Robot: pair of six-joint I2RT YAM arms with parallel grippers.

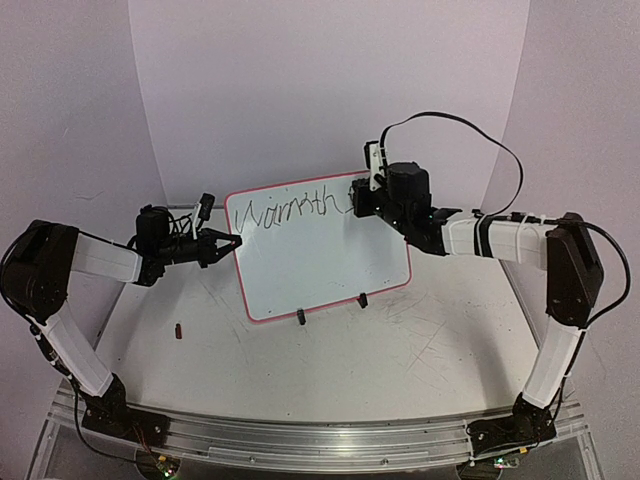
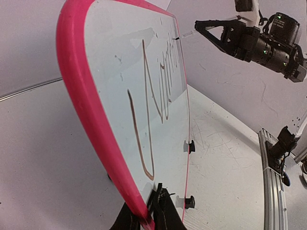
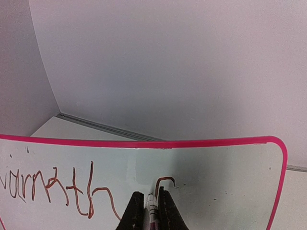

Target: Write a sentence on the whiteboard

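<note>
The whiteboard (image 1: 330, 265), white with a pink-red frame, stands tilted on two black clip feet (image 1: 300, 317). My left gripper (image 1: 228, 243) is shut on its left edge; in the left wrist view the fingers (image 2: 168, 213) pinch the pink frame (image 2: 81, 81). The sentence (image 1: 285, 212) reads "Warmth" along the top line. My right gripper (image 1: 356, 203) is at the board's upper right, shut on a marker (image 3: 152, 211). The marker's tip touches the whiteboard (image 3: 230, 182) just below a short new hooked stroke (image 3: 165, 180) right of the "h".
A small red piece (image 1: 179, 331), perhaps a cap, lies on the scratched table left of the board. White curved backdrop walls (image 1: 300, 80) close in the back and sides. The right arm's cable (image 1: 470, 125) loops above it.
</note>
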